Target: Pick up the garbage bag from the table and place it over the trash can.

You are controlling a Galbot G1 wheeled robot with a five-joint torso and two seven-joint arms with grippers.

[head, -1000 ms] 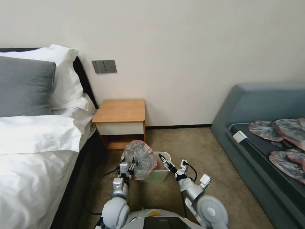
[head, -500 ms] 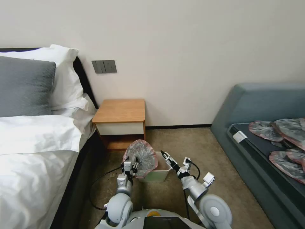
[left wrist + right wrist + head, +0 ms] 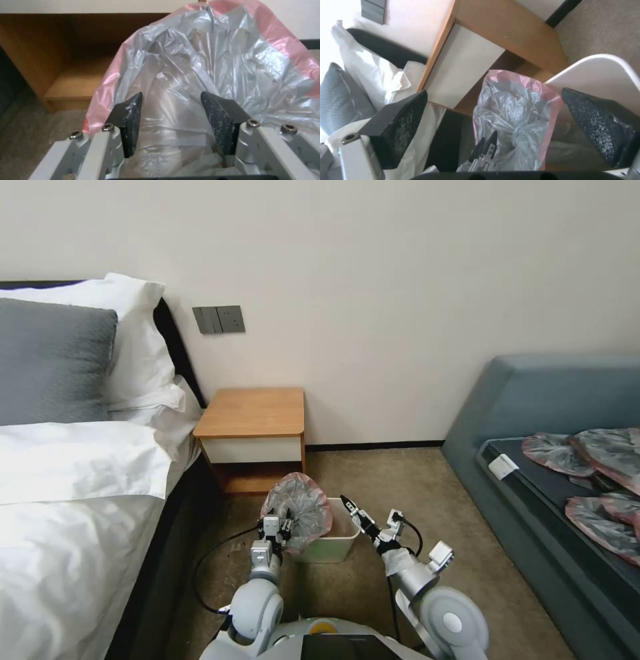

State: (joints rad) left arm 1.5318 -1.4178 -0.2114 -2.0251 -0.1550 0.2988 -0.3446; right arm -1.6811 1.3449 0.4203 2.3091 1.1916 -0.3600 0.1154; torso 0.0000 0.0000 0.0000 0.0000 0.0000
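Two end effectors flank the trash can's mouth, and what matters is how the garbage bag sits between them. Starting at my left: my left end effector (image 3: 283,528) hovers at the left edge of the trash can (image 3: 337,545), its fingers (image 3: 130,120) spread, with the garbage bag (image 3: 298,508) bunched straight ahead of it and partly between the pads; whether the pads touch the film, I cannot tell. The bag stands upright, its long axis running up from the can, pinkish-red rim (image 3: 283,47) arched at the top, and it crowds the can's left and rear edges, so the right side of the cream rim (image 3: 603,67) is bare. Behind it stands the nightstand (image 3: 253,412), its tabletop bare. Farther right, my right end effector (image 3: 353,511) reaches in over the can's right edge, fingers (image 3: 400,125) also spread wide, holding nothing, the bag well clear of its pads. I judge the left arm nearer the bag; the film needs drawing rightward across the opening toward my right end effector.
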